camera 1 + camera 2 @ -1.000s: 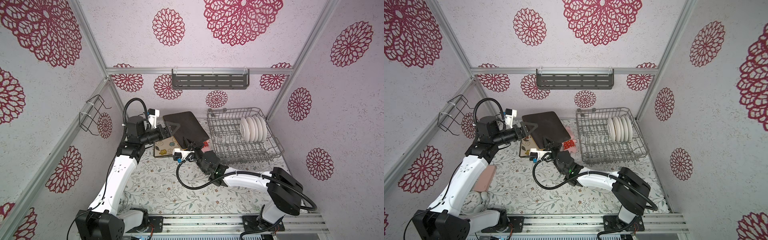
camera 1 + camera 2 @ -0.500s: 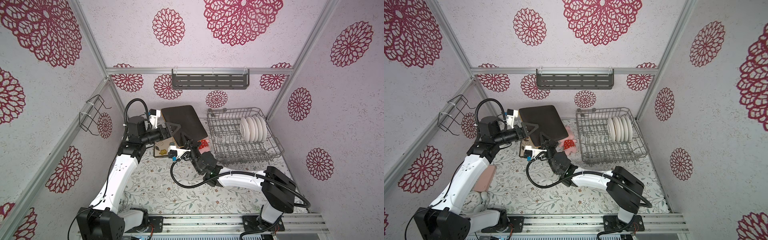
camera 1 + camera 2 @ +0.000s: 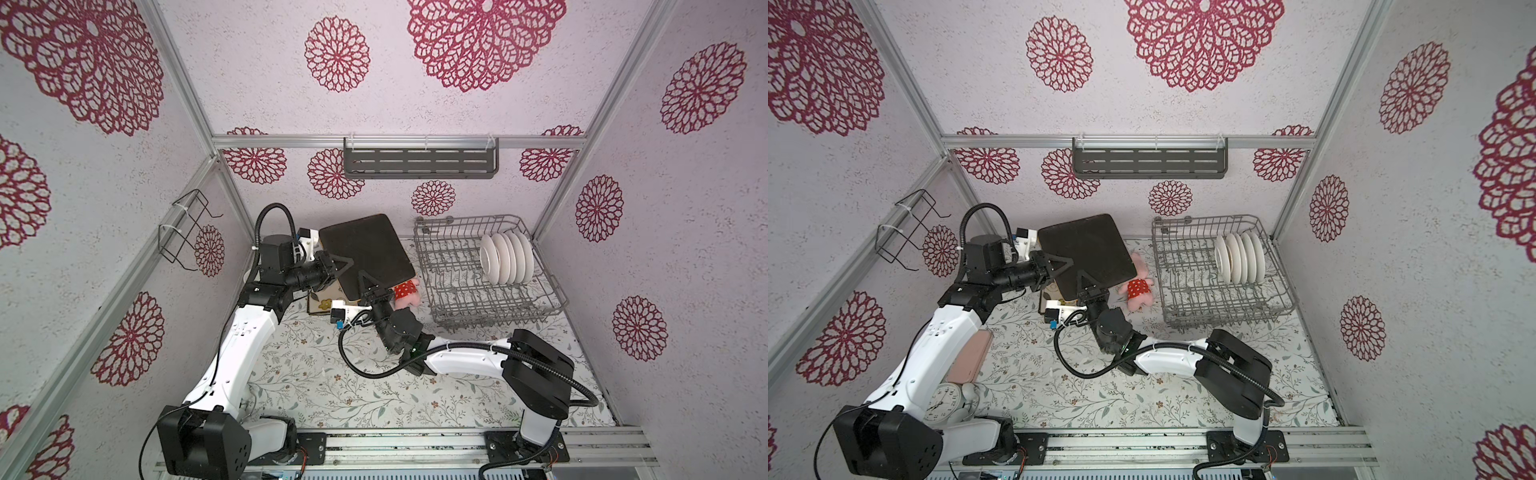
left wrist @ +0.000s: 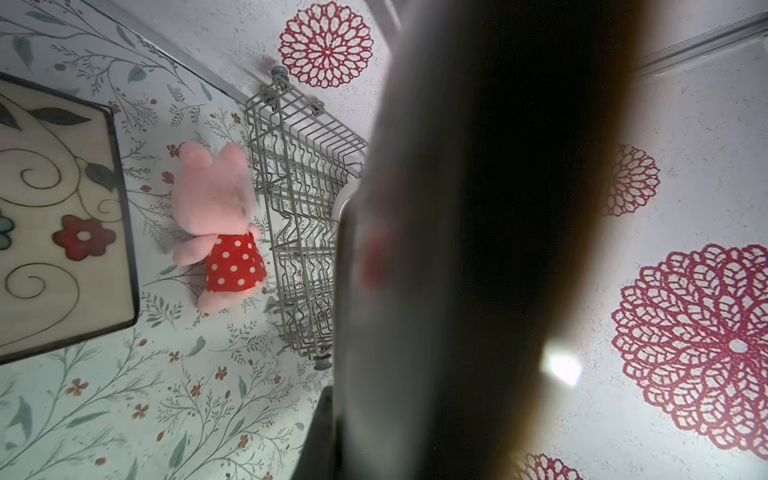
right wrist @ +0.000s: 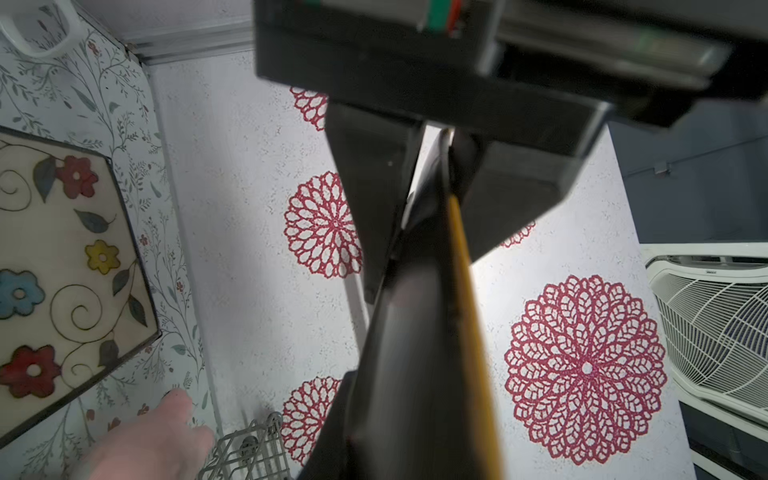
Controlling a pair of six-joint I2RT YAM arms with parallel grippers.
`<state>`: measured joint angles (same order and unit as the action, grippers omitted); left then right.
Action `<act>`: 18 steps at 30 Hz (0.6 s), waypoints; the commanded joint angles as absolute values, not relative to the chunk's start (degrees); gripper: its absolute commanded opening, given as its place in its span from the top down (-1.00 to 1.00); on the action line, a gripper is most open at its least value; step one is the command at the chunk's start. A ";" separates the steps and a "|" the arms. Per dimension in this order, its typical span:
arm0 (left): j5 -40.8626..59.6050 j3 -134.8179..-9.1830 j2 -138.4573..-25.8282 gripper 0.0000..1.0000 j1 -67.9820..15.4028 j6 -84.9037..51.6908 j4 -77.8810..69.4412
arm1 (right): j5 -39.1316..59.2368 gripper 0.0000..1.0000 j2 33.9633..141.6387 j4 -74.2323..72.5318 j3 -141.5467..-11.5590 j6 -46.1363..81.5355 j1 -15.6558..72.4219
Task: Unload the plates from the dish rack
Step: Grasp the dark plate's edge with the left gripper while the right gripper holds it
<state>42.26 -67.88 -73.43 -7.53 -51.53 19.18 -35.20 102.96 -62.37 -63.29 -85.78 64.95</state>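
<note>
Plates are found in two places. A row of round white plates (image 3: 505,257) stands on edge among the tines toward 2 o'clock in the dish rack (image 3: 469,219). One dark brown-black square plate (image 3: 365,249) is held in the air over the worktop (image 3: 332,374), at 9 o'clock from the rack and clear of its wires. A cream flowered plate (image 4: 54,232) lies flat beneath it.

The dark plate is gripped twice. The left pincer (image 3: 345,264) is shut on its 9 o'clock edge and the right pincer (image 3: 366,277) is clamped on its 6 o'clock edge. In the right wrist view the rim is seen pinched between the jaws.

The plate is judged to be stiff glazed ceramic: heavy for a rim pinch, slippery and easily chipped. A deep hold at mid-edge is favoured, because a corner grip would let the plate swing. While both pincers are closed on it, any disagreement between the arms would be borne by the rim, so one hold would best be released before the plate is carried.

Open worktop is offered toward 6 o'clock. A pink plush toy (image 3: 405,293) lies by the plate's 4 o'clock corner, close beside the rack. The back wall and the dark slotted shelf (image 3: 419,164) stand at 12 o'clock, so little room is left there.
</note>
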 commanded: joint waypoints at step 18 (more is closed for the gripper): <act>44.21 -69.07 -72.86 1.00 -6.50 -40.88 13.59 | -31.24 -0.23 96.98 -72.25 -66.58 -78.25 66.01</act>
<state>43.05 -67.88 -73.28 -7.27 -45.39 18.00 -34.00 102.78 -65.36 -63.57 -82.70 65.28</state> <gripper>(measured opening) 0.152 0.595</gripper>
